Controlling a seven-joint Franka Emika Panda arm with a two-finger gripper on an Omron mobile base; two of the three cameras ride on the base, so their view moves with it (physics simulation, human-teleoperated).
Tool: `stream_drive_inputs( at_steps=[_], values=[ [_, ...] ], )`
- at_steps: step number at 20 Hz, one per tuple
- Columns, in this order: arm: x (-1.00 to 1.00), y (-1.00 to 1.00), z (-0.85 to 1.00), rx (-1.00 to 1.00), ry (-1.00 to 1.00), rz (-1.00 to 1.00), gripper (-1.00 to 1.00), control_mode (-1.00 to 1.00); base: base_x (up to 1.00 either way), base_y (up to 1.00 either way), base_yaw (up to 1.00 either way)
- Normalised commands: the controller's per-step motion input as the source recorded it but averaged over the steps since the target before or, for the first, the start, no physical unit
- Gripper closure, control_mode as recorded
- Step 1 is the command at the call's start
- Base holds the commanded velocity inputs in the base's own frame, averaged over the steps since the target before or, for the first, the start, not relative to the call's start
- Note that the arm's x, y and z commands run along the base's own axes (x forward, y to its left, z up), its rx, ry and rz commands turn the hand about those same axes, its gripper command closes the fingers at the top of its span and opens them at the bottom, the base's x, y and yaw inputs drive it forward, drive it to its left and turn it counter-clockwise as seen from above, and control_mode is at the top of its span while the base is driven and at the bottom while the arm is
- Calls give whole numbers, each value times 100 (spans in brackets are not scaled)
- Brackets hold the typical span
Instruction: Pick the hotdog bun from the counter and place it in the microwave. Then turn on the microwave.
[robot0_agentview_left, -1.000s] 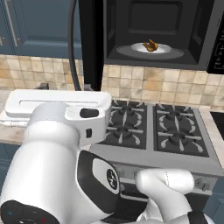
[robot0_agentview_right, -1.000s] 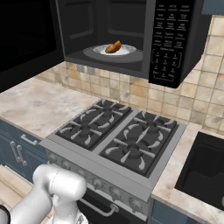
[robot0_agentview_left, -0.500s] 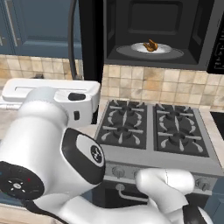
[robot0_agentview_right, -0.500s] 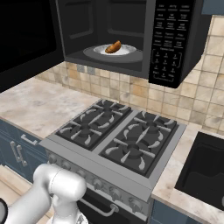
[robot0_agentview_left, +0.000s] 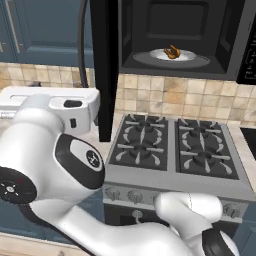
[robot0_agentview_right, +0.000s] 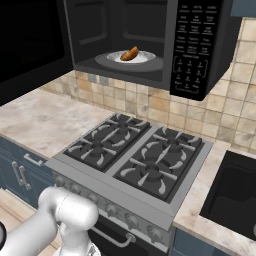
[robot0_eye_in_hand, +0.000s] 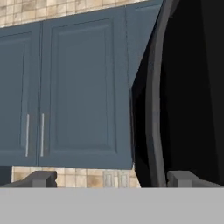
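Note:
The hotdog bun lies on a round white plate inside the microwave. Its black door stands swung wide to the left. The keypad is on the right of the cavity. My gripper is open with nothing between its tips. It looks at the curved edge of that door, well away from the bun. The arm's white hand section hangs left of the door, above the counter.
A black gas stove sits under the microwave. Blue upper cabinets with silver handles are left of the door. A dark sink lies at the right. Tan tiles back the stove.
The arm's hand section has slid to the left in the left base view, away from the stove. The bun, plate and door have not moved.

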Motion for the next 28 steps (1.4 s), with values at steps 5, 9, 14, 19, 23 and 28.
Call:
stream_drive_inputs(
  at_steps=[5,9,14,19,23,28],
  values=[
    [32,30,-8,-3,0,0,-100,-100,0,0,0],
    [42,26,0,0,0,0,-100,-100,0,0,0],
    [32,21,-1,0,0,0,-100,-100,0,0,0],
    [30,26,-6,-2,0,0,-100,-100,0,0,0],
    [30,17,-3,0,0,0,-100,-100,0,0,0],
    [22,2,0,0,0,0,-100,-100,0,0,0]
  ],
)
